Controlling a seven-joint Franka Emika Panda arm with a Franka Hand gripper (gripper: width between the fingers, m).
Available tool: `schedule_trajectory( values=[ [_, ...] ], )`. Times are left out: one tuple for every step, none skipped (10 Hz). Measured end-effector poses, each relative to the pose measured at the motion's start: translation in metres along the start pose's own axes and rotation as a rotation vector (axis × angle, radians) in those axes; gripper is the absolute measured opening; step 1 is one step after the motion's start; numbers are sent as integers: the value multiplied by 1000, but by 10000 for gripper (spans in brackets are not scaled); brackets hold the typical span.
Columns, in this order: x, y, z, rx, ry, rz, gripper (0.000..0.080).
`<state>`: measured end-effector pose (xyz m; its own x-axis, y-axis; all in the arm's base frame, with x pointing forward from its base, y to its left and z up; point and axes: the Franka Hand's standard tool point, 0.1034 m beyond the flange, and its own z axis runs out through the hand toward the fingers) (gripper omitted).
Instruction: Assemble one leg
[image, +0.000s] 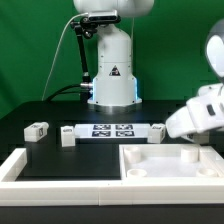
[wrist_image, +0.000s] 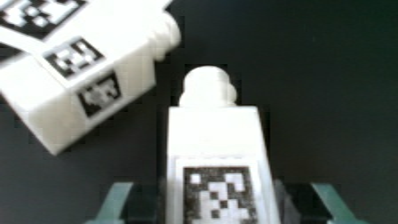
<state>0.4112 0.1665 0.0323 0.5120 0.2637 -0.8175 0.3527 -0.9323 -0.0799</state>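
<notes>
In the wrist view a white leg (wrist_image: 217, 140) with a black-and-white tag lies lengthwise between my fingers (wrist_image: 125, 205), its rounded screw tip pointing away from the camera. My gripper (wrist_image: 222, 205) is shut on this leg, low over the black table. In the exterior view the gripper (image: 180, 122) is tilted at the exterior view's right, just behind the large white square piece (image: 165, 160), and it hides part of the held leg. A second leg (wrist_image: 80, 75) lies slanted close beside the held one. It also shows in the exterior view (image: 157, 132).
Two more legs (image: 37, 129) (image: 68, 137) lie at the exterior view's left. The marker board (image: 110, 130) lies mid-table. A white L-shaped frame (image: 20, 165) borders the front left. The robot base (image: 112, 75) stands at the back.
</notes>
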Motion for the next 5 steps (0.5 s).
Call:
schedule_trajectory(
  values=[
    [-17,3,-13,-5,-21,-3,290],
    [-34,6,-25,-9,-47,0,290],
    [-40,8,-35,-9,-41,5,290],
    [-30,7,-34,-10,17,4,290],
    [-29,6,-33,-11,28,3,290]
  ],
)
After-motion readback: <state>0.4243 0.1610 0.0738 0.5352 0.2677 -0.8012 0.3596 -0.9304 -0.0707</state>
